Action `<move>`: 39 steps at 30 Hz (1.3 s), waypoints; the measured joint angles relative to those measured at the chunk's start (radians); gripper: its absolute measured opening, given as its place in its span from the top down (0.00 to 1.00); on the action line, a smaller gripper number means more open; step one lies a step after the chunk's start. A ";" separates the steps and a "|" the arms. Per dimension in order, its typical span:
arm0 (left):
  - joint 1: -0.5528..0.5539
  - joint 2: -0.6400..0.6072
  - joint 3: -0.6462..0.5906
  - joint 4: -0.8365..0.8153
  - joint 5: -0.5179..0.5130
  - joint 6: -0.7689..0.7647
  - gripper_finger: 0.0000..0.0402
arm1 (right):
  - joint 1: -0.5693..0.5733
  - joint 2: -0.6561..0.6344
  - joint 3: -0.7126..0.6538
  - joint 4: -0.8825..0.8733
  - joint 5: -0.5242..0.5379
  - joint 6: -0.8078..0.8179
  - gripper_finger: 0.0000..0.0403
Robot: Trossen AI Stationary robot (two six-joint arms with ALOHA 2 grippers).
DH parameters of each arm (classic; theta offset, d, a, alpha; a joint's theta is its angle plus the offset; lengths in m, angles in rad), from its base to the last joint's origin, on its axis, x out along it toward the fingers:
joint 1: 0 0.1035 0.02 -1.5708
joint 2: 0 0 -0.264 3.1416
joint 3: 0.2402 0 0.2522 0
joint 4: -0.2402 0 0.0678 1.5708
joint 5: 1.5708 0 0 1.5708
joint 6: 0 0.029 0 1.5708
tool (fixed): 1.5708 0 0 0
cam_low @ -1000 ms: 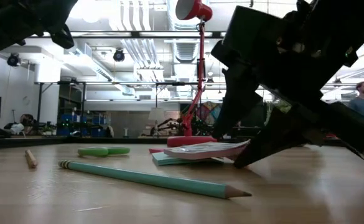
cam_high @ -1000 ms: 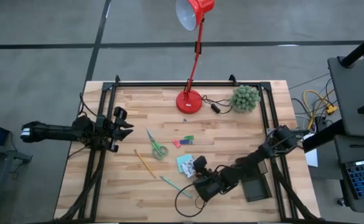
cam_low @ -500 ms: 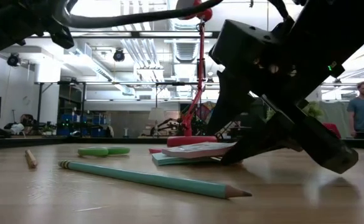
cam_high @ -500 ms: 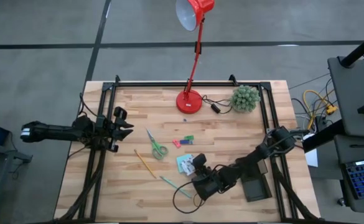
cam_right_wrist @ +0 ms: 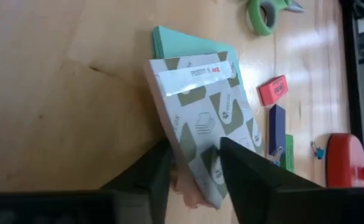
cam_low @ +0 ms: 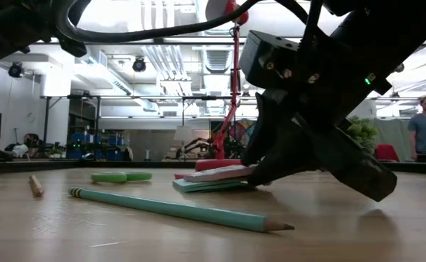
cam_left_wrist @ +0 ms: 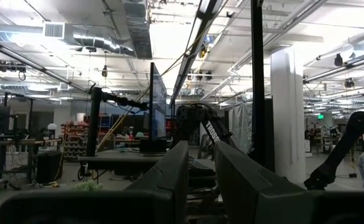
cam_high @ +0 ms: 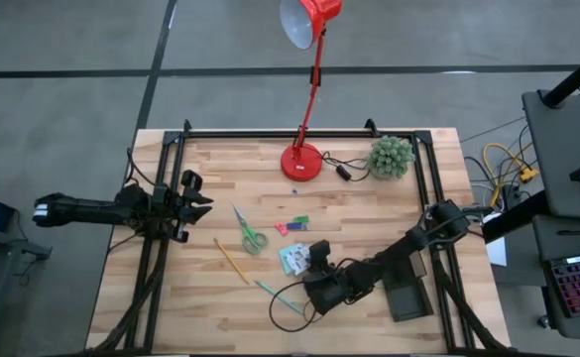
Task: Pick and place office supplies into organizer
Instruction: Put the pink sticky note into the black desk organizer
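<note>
A wrapped sticky-note pad [cam_high: 293,258] [cam_right_wrist: 200,106], white and olive over pink sheets, lies on a light-teal pad [cam_right_wrist: 169,38] near the table's middle. My right gripper [cam_high: 311,266] [cam_right_wrist: 194,152] reaches it from the table's right and is closing on its near end. Green-handled scissors [cam_high: 249,231], a yellow pencil [cam_high: 231,261], a teal pencil [cam_high: 275,293] [cam_low: 176,209] and small red and green pieces [cam_high: 291,225] lie flat on the wood. The dark organizer [cam_high: 406,297] sits partly under the right arm. My left gripper [cam_high: 198,193] [cam_left_wrist: 200,149] hovers slightly open at the table's left edge. My right gripper is closing on the wrapped pad's near end [cam_right_wrist: 197,171] with its two fingers, one finger [cam_right_wrist: 160,165] on the long edge and the other [cam_right_wrist: 241,162] over the corner. The fingers slant down from the table's right. The pad lies almost flat on the teal pad [cam_low: 205,185].
A red desk lamp [cam_high: 301,161] and a green fuzzy plant [cam_high: 391,156] stand at the far edge, with a cable between them. Black frame rails [cam_high: 161,248] run along both sides. A person [cam_low: 422,131] stands in the room beyond the table.
My right gripper has moved a little toward the table's far edge. The wrapped pad's right end, which was tipped up a second ago, has dropped and the pad now lies nearly flat on the teal pad.
</note>
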 joint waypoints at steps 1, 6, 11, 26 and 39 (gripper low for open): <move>0.000 0.000 0.000 0.000 0.000 0.000 0.84 | 0.000 0.000 0.000 0.000 -0.004 0.001 0.74; 0.000 0.000 0.000 0.000 0.000 0.000 0.84 | -0.001 0.000 0.000 0.000 -0.029 0.000 0.91; 0.000 0.000 0.000 0.000 0.000 0.000 0.84 | -0.001 0.000 0.000 -0.001 -0.046 -0.003 0.96; 0.000 0.000 0.000 0.000 0.000 0.000 0.84 | -0.001 -0.029 0.000 -0.003 -0.044 -0.002 0.97; 0.000 0.000 0.000 0.000 0.000 0.000 0.84 | 0.002 -0.139 0.000 -0.009 -0.027 0.002 0.97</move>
